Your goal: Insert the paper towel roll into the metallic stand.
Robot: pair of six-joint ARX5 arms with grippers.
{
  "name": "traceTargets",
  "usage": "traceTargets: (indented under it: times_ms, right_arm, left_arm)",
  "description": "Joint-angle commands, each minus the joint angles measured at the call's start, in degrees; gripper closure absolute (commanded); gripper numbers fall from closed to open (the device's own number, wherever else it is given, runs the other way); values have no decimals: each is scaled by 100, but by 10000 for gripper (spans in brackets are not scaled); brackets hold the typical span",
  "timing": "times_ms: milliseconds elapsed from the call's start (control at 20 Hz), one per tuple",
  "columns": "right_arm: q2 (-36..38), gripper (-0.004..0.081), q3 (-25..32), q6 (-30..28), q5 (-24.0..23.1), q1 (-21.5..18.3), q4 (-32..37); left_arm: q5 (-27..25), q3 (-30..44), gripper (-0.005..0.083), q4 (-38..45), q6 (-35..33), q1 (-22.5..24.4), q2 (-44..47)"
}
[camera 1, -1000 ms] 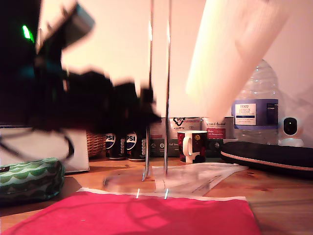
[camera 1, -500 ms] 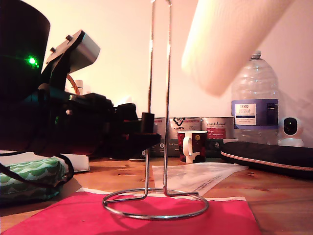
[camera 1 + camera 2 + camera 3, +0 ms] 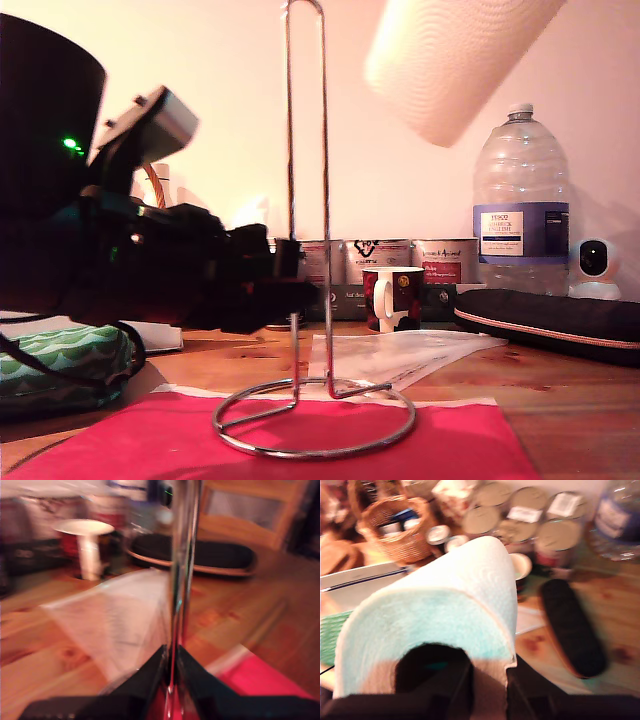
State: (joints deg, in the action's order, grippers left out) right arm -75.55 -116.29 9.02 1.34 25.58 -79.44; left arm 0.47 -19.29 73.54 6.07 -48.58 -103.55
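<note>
The metallic stand [image 3: 326, 200] stands upright with its ring base on a red mat [image 3: 150, 450]. My first gripper [image 3: 290, 268], on the black arm from the exterior view's left, is shut on one of the stand's two upright rods low down. The first wrist view shows its jaws [image 3: 171, 675] closed around that rod [image 3: 180, 580]. The paper towel roll [image 3: 450, 60] hangs tilted high up, to the exterior view's right of the loop top and apart from it. My second gripper [image 3: 487, 685] is shut on the roll [image 3: 445, 615], one finger inside the core.
Behind the stand are tins, a mug [image 3: 395, 297], a large water bottle [image 3: 522, 210] and a small white camera [image 3: 594, 262]. A black case [image 3: 560, 320] lies at the exterior view's right, a green pouch [image 3: 60, 365] at its left. Flat paper sheets [image 3: 400, 355] lie on the wood. A wicker basket [image 3: 402, 535] stands further back.
The stand has shifted slightly toward the exterior view's left and its loop top now shows. The roll has risen higher. The motion blur has lessened.
</note>
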Motion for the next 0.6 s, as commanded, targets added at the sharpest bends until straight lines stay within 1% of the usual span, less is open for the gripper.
traceTargets:
  times_ms: [0,150,250,350,450,550]
  right_arm:
    - [13,782,-52,81,328,17,81]
    - [13,782,-61,168,892,26,81]
    - [13,782,-151,173,1185,26,81]
    - [13,782,-415,184,1351,26,81]
    - [13,782,-782,302,1388,26,81]
    - [13,782,-1086,389,1637,26,81]
  left_arm:
    - [61,83,795,-308,-236,9,-125]
    - [59,79,795,-463,-391,74,-125]
    - [57,72,795,-551,-509,87,-125]
    - [59,50,795,-654,-584,131,-125]
    - [59,35,795,-774,-660,157,-125]
    - [59,28,795,-826,-804,184,-125]
